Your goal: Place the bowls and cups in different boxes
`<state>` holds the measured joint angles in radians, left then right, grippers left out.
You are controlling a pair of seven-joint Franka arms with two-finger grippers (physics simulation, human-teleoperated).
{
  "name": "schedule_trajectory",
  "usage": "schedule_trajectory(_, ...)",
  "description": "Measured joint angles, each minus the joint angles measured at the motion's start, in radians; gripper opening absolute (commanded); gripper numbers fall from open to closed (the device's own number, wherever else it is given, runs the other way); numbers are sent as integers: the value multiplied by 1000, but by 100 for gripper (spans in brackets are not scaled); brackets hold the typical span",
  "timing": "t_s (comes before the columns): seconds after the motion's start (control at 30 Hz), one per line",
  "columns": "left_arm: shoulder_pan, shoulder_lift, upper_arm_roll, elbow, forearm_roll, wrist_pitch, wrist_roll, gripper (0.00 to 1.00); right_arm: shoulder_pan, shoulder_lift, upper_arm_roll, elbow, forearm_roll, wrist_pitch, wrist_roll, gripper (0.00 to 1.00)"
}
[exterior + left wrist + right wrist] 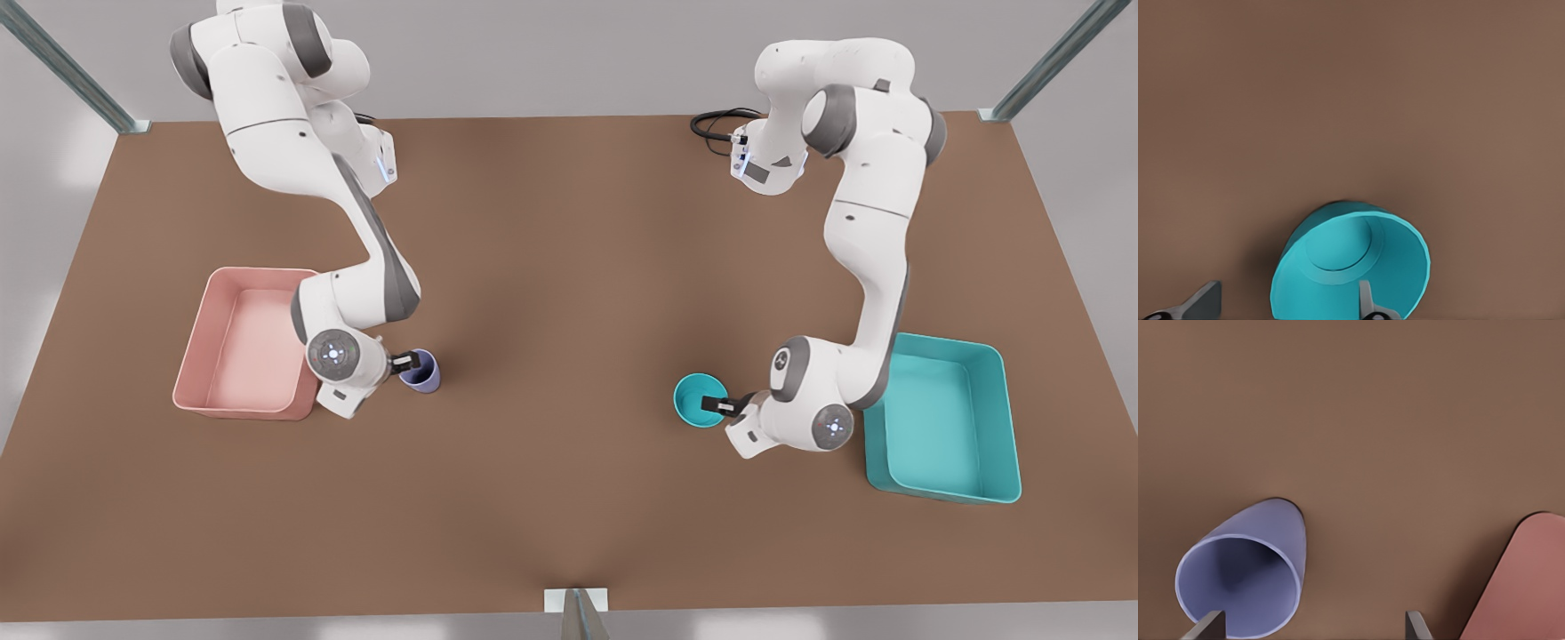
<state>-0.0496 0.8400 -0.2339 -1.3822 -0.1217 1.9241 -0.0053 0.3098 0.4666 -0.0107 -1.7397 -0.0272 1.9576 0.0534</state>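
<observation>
- The brown table (569, 498) carried everything, with bare board between the two work areas
- The teal box (945, 418) lay at the front view's right, its long axis running toward the camera, open side up; the left arm's forearm hung over its far-left corner
- The pink box (244, 342) lay at the front view's left, set the same way, partly covered by the right arm's wrist
- The teal bowl (699, 399) sat upright on the table just left of the teal box, mouth up
- The lavender cup (420, 370) stood upright beside the pink box
- The left gripper (722, 407) was spread wide across the bowl's rim, one finger (1366, 300) inside, not clamped
- The right gripper (405, 362) was agape over the cup's rim, holding nothing
</observation>
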Motion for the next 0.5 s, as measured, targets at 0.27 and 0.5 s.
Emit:
schedule_trajectory(0.27, -2, 31, -7, 11, -3, 14, 13, 21, 0, 78, 2, -24, 10, 67, 9, 100)
schedule_trajectory(0.5, -1, 15, -3, 46, -1, -19, 17, 21, 0, 109, 2, -31, 26, 88, 13, 56)
